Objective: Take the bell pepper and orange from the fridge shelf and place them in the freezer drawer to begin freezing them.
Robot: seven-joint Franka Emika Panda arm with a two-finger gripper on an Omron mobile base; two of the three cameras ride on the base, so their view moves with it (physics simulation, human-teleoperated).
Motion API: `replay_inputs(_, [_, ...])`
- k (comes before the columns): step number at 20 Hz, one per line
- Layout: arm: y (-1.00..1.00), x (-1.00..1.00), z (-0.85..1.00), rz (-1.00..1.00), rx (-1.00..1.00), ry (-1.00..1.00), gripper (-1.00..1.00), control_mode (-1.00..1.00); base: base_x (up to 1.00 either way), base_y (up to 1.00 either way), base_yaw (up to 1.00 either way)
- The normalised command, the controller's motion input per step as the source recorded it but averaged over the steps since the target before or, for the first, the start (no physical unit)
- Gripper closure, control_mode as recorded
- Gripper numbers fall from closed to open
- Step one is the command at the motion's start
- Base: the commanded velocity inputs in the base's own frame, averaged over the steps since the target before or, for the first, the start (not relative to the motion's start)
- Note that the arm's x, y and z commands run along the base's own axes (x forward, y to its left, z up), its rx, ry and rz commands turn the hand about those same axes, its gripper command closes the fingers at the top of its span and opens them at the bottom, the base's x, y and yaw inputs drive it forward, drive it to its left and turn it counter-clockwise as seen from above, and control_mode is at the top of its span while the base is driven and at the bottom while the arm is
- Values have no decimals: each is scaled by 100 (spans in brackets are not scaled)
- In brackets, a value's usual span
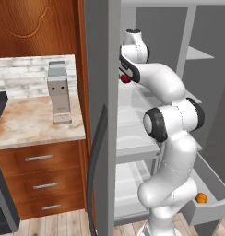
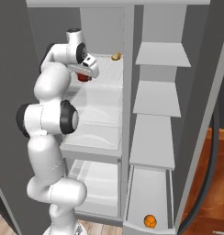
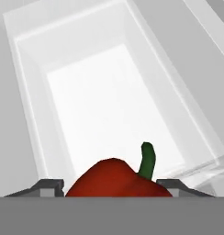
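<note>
Fingertips (image 3: 52,186) sit on either side of the red bell pepper (image 3: 114,179), so the gripper (image 3: 114,187) is clamped on it (green stem poking up between the tips), with the pale fridge shelf (image 3: 109,101) spread below. Seen from the right-hand camera, the white arm stands folded at the fridge's left, elbow low and hand up by the upper shelf, pepper at its tip. Further right, the orange (image 2: 150,221) already lies in the open freezer drawer (image 2: 132,197) at the bottom.

Left base view: behind-left of arm, facing open fridge (image 1: 133,115).
Right base view: behind-right, same fridge interior.
Hand view: close, looking down gripper onto bell pepper (image 3: 116,179).
</note>
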Motion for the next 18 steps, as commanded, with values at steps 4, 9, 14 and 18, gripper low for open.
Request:
replay_inputs(4, [-29, -100, -15, 0, 1, 0, 100, -100, 0, 0, 0])
replay_inputs(9, [0, -100, -25, 2, 0, 0, 100, -100, 0, 0, 0])
replay_inputs(14, [4, -100, -38, 4, 0, 0, 100, -100, 0, 0, 0])
replay_inputs(18, [0, -100, -52, 3, 0, 0, 100, -100, 0, 0, 0])
